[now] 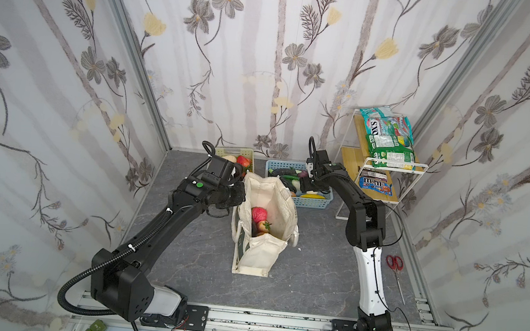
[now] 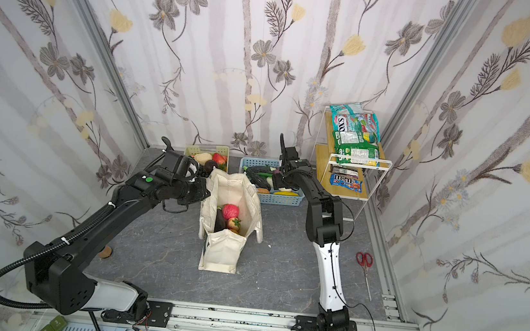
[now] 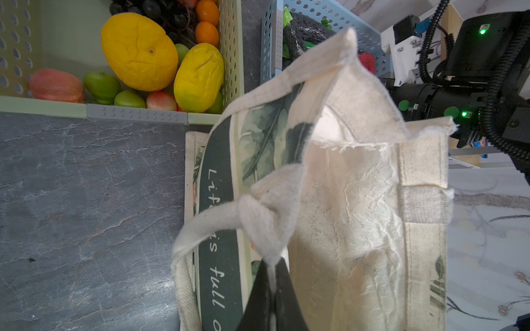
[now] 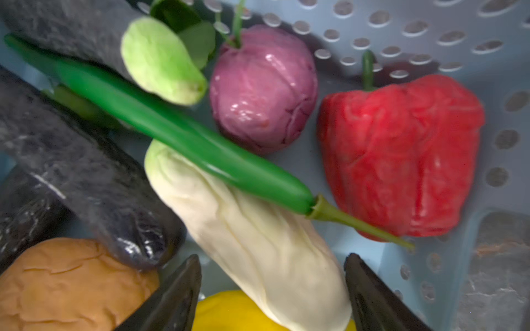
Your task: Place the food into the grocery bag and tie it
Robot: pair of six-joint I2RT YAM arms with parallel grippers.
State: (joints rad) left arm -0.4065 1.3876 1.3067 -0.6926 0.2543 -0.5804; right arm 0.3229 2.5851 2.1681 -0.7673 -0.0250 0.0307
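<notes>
The cream grocery bag [image 1: 280, 215] [image 2: 221, 252] stands open in mid-table, its green band and white lettering facing the left wrist view [image 3: 218, 229]. Inside lie a red fruit [image 1: 259, 213] [image 2: 230, 211] and a dark eggplant [image 2: 219, 222]. My left gripper [image 1: 241, 192] [image 2: 205, 191] [image 3: 272, 268] is shut on a knotted cream strap handle [image 3: 258, 217] at the bag's far left rim. My right gripper [image 1: 303, 187] [image 2: 276, 184] [image 4: 272, 260] is down in the blue basket, open, its fingers on either side of a white vegetable [image 4: 258, 243] without touching it. A green chili [image 4: 172, 134] lies across that vegetable.
A pale green basket [image 1: 249, 154] [image 3: 43, 103] of fruit stands behind the bag. The blue basket [image 1: 313, 203] [image 4: 430, 25] also holds a red pepper [image 4: 401, 154], a purple onion [image 4: 262, 88] and dark eggplants. A white shelf [image 1: 421, 167] at right carries snack packets [image 1: 390, 142]. Red scissors [image 1: 394, 263] lie near the right edge.
</notes>
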